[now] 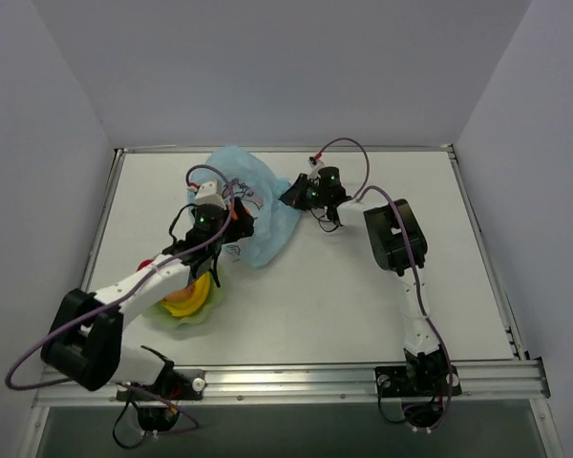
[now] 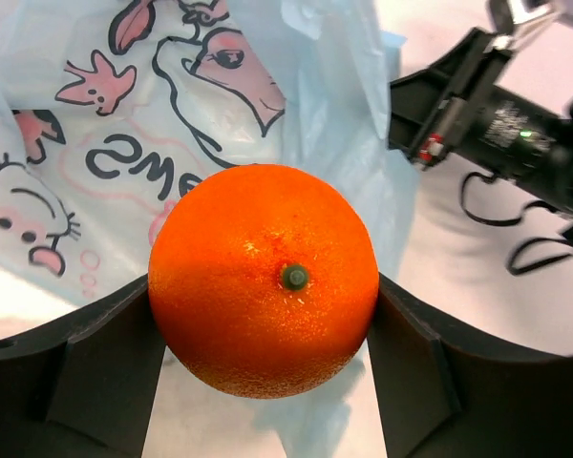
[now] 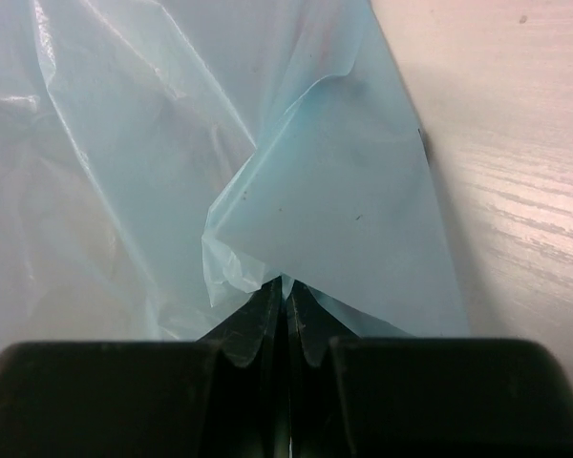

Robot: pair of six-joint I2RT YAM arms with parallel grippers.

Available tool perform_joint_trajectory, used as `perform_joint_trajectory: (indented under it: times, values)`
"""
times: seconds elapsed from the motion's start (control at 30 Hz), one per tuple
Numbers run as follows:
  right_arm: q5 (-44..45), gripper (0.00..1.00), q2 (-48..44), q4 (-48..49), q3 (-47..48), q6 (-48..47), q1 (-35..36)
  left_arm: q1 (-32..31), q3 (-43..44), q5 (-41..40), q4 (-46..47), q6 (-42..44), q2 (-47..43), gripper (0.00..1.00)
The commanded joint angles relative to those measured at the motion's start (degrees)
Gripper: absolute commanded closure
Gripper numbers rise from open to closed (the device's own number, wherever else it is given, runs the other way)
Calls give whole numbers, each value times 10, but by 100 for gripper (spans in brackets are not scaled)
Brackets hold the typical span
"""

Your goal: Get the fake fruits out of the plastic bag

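Judged partly done: banana bunch point(image 1: 186, 301) and a small red fruit point(image 1: 145, 264) already out, in or at the pale green bowl point(image 1: 199, 321) back behind the left tool point(image 2: 264, 315), under its arm. Orange point(image 2: 264, 280) clamped between that tool's spread fingers point(image 2: 86, 363), just in front of the plastic bag point(image 2: 124, 114), not yet set down. Right tool point(image 3: 286, 294) pressed together, pinching a bag edge. Peach visible beside the bananas. Orange round, no real long axis; stem nub turned back toward the left tool's wrist.

Top view: high above and behind the near edge, facing down over the whole table point(image 1: 363, 296).
Left wrist: very near, facing the orange point(image 2: 263, 280), bag point(image 2: 95, 143) beyond.
Right wrist: nearest, on a bag fold.
Shared: the bag, all three views.
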Motion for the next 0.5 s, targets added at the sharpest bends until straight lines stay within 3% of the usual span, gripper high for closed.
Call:
perform_joint_trajectory:
  times: [0.0,0.33,0.47]
  values:
    - [10,100,-59,-9,-9,-24,-1,-12,1,-19,-72,-22,-107,98]
    - [20,100,-81,-27,-9,-34,2,-70,-24,-77,-521,-96,-429,98]
    - [21,100,-79,-35,5,-35,5,-89,-45,-64,-597,-131,-495,98]
